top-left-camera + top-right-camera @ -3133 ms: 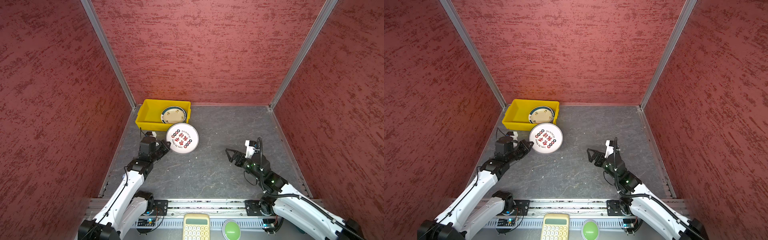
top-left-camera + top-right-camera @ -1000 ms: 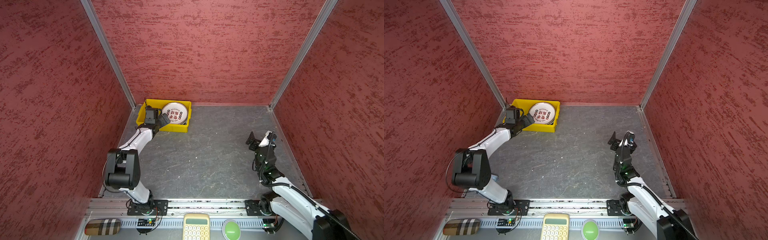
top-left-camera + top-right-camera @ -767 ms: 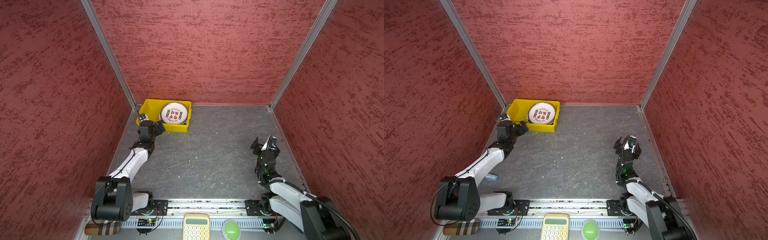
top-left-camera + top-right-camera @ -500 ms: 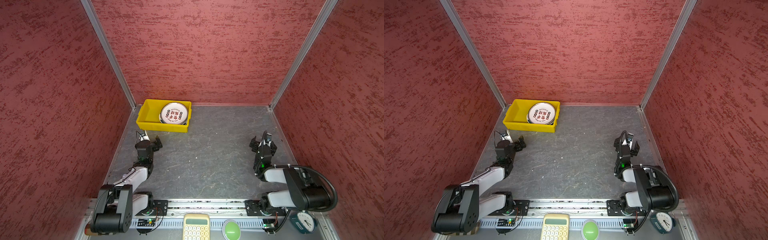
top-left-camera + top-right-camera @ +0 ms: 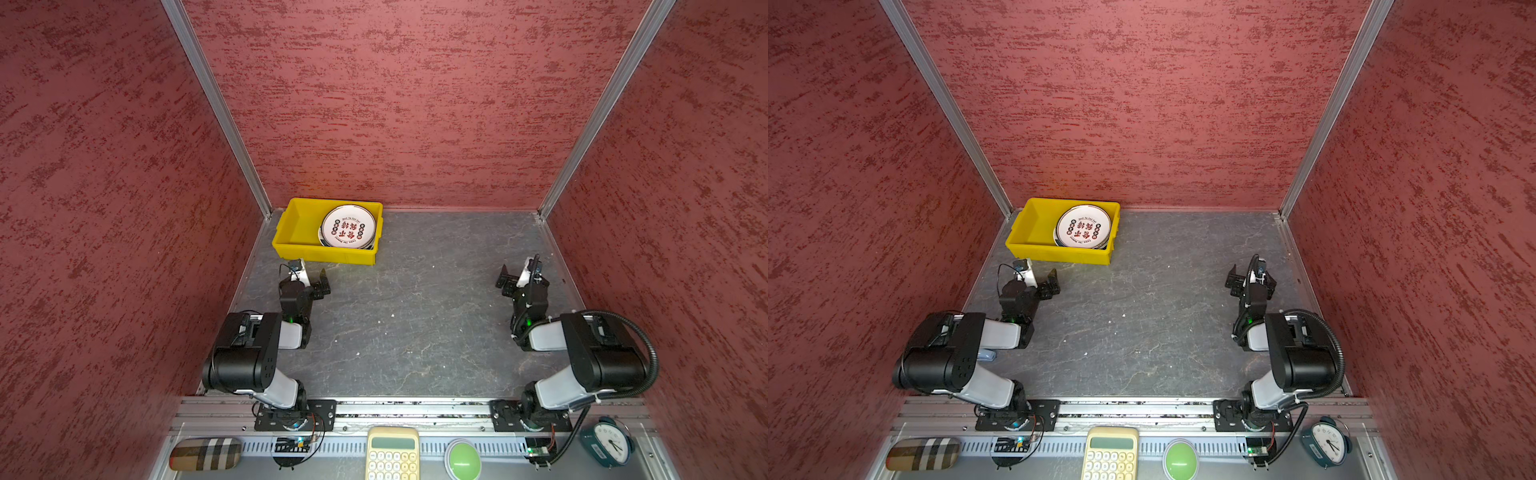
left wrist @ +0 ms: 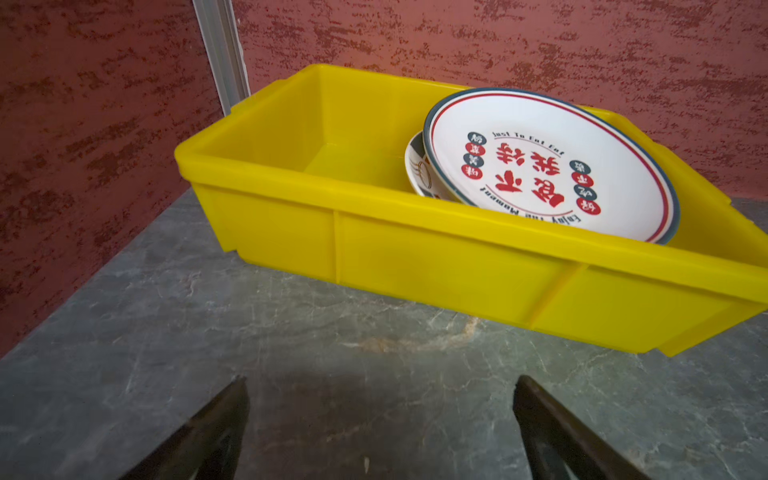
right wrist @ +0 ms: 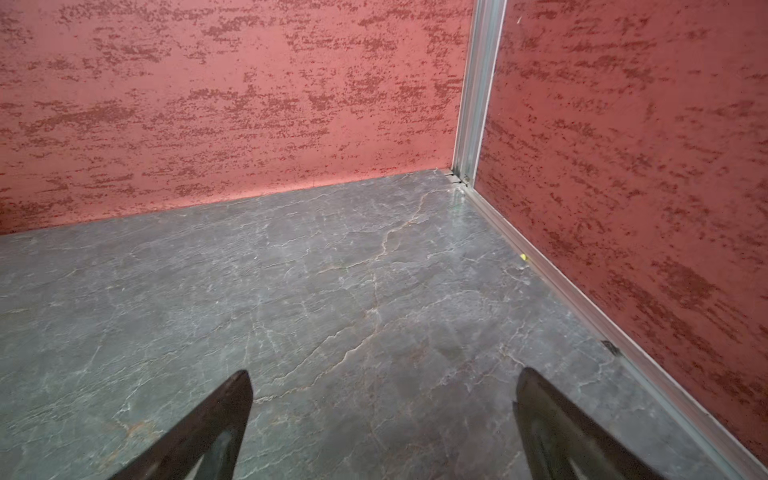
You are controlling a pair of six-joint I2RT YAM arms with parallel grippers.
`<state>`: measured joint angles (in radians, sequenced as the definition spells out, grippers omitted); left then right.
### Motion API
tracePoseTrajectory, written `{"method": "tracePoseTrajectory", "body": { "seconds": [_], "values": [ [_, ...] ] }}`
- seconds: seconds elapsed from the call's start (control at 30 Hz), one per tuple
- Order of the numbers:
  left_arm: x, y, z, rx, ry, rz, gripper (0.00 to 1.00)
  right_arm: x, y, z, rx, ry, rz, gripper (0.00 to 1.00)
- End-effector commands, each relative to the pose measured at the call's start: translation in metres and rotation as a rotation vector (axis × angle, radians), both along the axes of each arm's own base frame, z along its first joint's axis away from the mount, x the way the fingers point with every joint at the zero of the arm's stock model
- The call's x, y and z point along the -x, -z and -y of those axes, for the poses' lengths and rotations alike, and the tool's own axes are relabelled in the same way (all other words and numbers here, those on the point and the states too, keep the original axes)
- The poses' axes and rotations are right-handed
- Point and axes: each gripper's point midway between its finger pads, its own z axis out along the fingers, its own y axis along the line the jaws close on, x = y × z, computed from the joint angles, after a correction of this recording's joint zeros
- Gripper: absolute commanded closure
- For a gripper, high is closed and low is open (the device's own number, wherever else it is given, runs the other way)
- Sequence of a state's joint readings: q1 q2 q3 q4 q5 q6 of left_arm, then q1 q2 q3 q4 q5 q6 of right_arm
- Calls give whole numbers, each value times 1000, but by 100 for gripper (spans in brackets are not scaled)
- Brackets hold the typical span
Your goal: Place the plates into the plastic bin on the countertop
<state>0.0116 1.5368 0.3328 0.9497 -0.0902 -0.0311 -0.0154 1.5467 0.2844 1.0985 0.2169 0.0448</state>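
Observation:
The yellow plastic bin (image 5: 324, 254) (image 5: 1059, 252) (image 6: 415, 257) stands in the far left corner of the grey countertop (image 5: 415, 311) (image 7: 332, 270). In its right half lie stacked plates; the top one (image 5: 348, 227) (image 5: 1084, 227) (image 6: 548, 166) is white with red lettering and a dark rim, tilted on another plate's edge (image 6: 415, 166). The left half of the bin is bare. My left gripper (image 5: 309, 275) (image 5: 1038, 277) (image 6: 380, 386) hovers low, open and empty, a short way in front of the bin. My right gripper (image 5: 519, 276) (image 5: 1250, 279) (image 7: 382, 382) is open and empty near the right wall.
Both arms are folded back close to their bases on the front rail (image 5: 415, 409). In front of the rail lie a plaid case (image 5: 205, 453), a calculator (image 5: 392, 453), a green button (image 5: 462, 459) and a small clock (image 5: 609, 442). Red textured walls enclose three sides.
The red-lettered plate went from my left gripper into the bin. Since then my left gripper has pulled back from the bin, and both arms have folded toward their bases.

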Motion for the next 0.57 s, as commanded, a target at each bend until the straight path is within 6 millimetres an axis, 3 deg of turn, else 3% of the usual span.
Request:
{"method": "tracePoseTrajectory", "body": {
  "seconds": [0.0,0.53],
  "values": [
    [-7,-8,-1,-20,-7,13,1,-3,-12,-6,1,-53,50,1],
    [-7,-7,0,-23,-9,9,1,-3,-13,-4,-2,-52,54,1]
  ]
}}
